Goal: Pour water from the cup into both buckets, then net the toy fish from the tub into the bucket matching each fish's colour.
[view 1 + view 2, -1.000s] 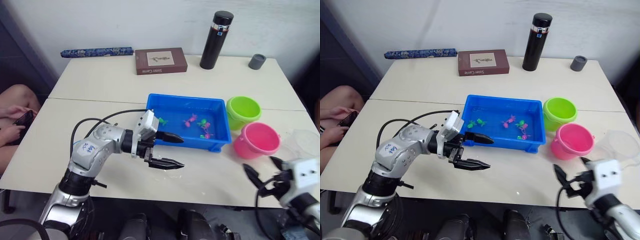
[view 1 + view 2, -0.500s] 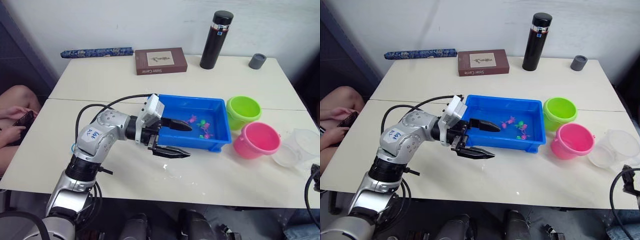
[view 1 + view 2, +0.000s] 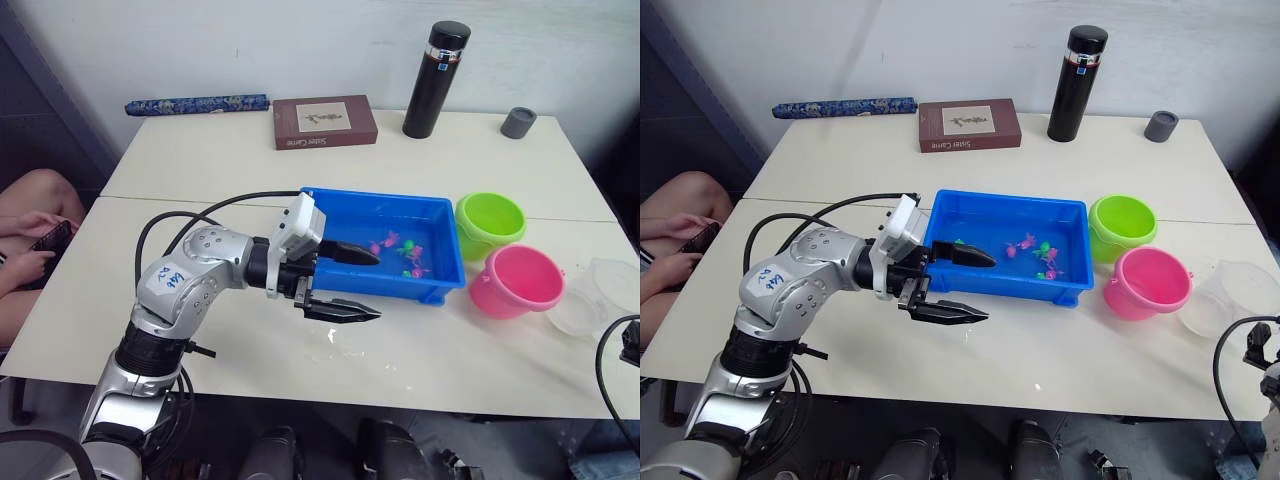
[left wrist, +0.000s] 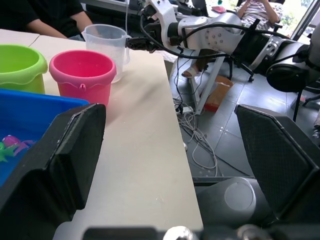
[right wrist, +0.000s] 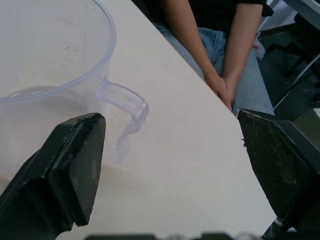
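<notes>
While the left end effector (image 3: 350, 283) hangs over the desk (image 3: 200, 170) with its two black fingers spread wide and nothing between them, one finger reaches over the near-left part of the blue tub (image 3: 330, 205) and the other lies over the bare desk just in front of the tub's front wall. Inside the tub, small pink and green toy fish (image 3: 402, 247) sit clustered toward its right half. Just right of the tub stands the lime green bucket (image 3: 488, 224), and in front of it, touching or nearly touching it, the pink bucket (image 3: 515, 281). The clear cup (image 3: 592, 295) rests on the desk to the right of the pink bucket, near the desk's right edge.

From the right wrist view, the right end effector (image 5: 170, 165) is released, its fingers set wide apart on either side of the cup's handle (image 5: 127, 112), not touching it; the cup's rim and wall lie just beyond one finger. A person's forearms and joined hands (image 5: 222, 82) show past the desk edge. The left wrist view shows the right arm with its fingertips close beside the cup.

Along the far side of the desk stand a tall black flask (image 3: 434, 66), a small grey cup (image 3: 518, 122), a brown book (image 3: 325, 121) and a rolled blue patterned item (image 3: 195, 103). At the left edge, a seated person holds a phone (image 3: 45, 243).
</notes>
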